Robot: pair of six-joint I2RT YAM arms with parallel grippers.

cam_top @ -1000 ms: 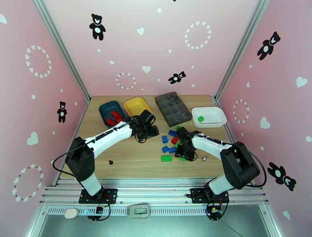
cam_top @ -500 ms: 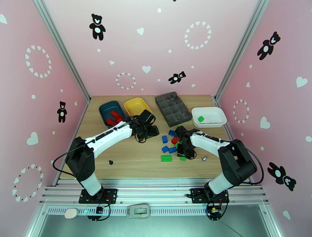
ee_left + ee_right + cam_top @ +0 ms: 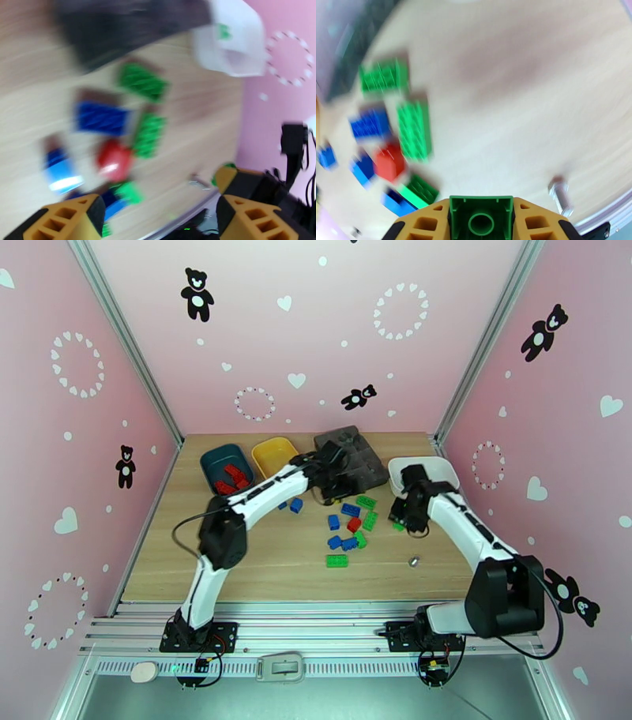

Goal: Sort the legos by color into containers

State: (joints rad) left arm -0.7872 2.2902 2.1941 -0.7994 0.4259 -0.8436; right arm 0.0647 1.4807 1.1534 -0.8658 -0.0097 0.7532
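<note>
Left arm (image 3: 254, 500) stretched long, forward and to the right across the tabletop (image 3: 261, 564), elbow raised mid-span, wrist at the near edge of the grey tray (image 3: 359, 449). Left pincer (image 3: 158, 213) released, fingers (image 3: 71, 217) spread with nothing between, hanging above the loose bricks (image 3: 351, 524), which are blue, red and green and lie mid-tabletop. Two blue bricks lie apart, left of that cluster. Right arm (image 3: 466, 528) reaches forward, forearm leaning left, wrist just in front of the white tray (image 3: 446, 469). Right pincer (image 3: 481, 209) clenched on a green brick (image 3: 481, 222), hollow underside toward the wrist camera, held clear of the tabletop. Red bricks (image 3: 231, 477) sit in the teal tray (image 3: 212, 457); the yellow tray (image 3: 272, 449) is beside it. Wrist views motion-blurred.
</note>
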